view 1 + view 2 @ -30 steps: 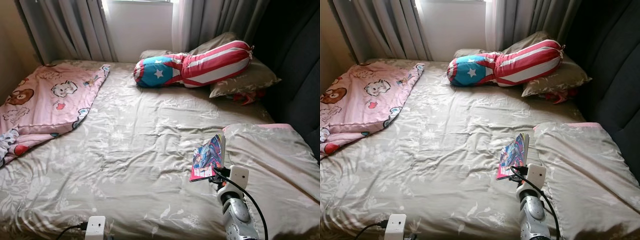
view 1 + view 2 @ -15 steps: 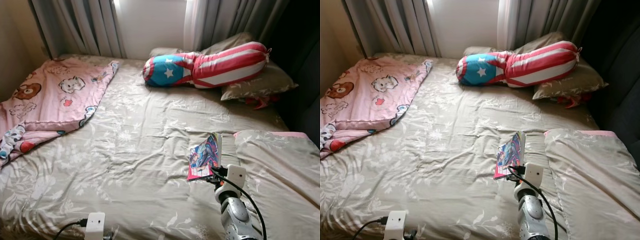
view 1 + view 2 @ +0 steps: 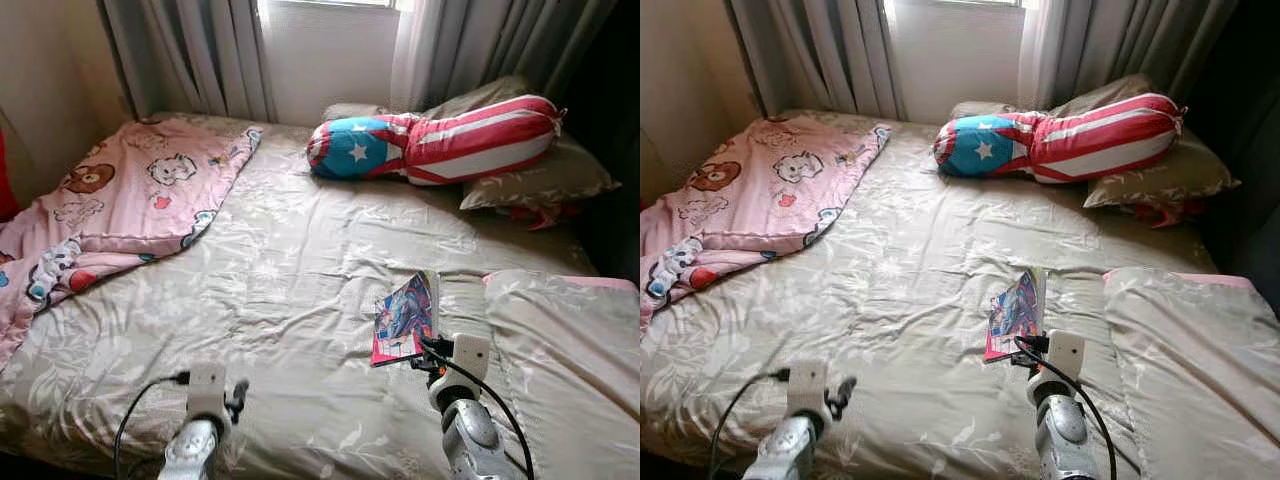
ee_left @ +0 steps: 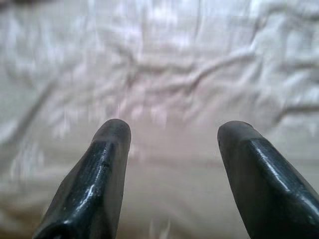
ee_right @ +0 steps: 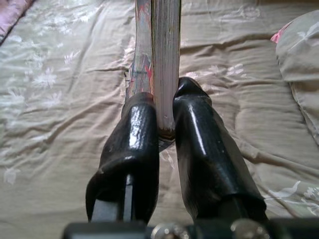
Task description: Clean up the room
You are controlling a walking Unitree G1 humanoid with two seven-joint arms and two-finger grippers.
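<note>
Black fingers of the right gripper [image 5: 165, 119] pinch a colourful book [image 3: 405, 318] upright above the beige bed [image 3: 280, 270], near its folded pillow, while the left gripper [image 4: 172, 137] hovers spread wide.

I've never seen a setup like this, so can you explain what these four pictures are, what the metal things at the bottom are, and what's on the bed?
This is a humanoid robot standing at a bed. The two wide pictures come from a stereo camera on its head, looking down. The silver things at the bottom are its arms. The two close-ups come from cameras on its wrists, looking along the black fingers.

The right gripper has its jaws shut on a book, held on edge over the bed. The left gripper is open over bare sheet and holds nothing.

On the bed lie a pink blanket on the robot's left, a stars-and-stripes bolster near the window resting on a pillow, and another pillow on the right.
</note>
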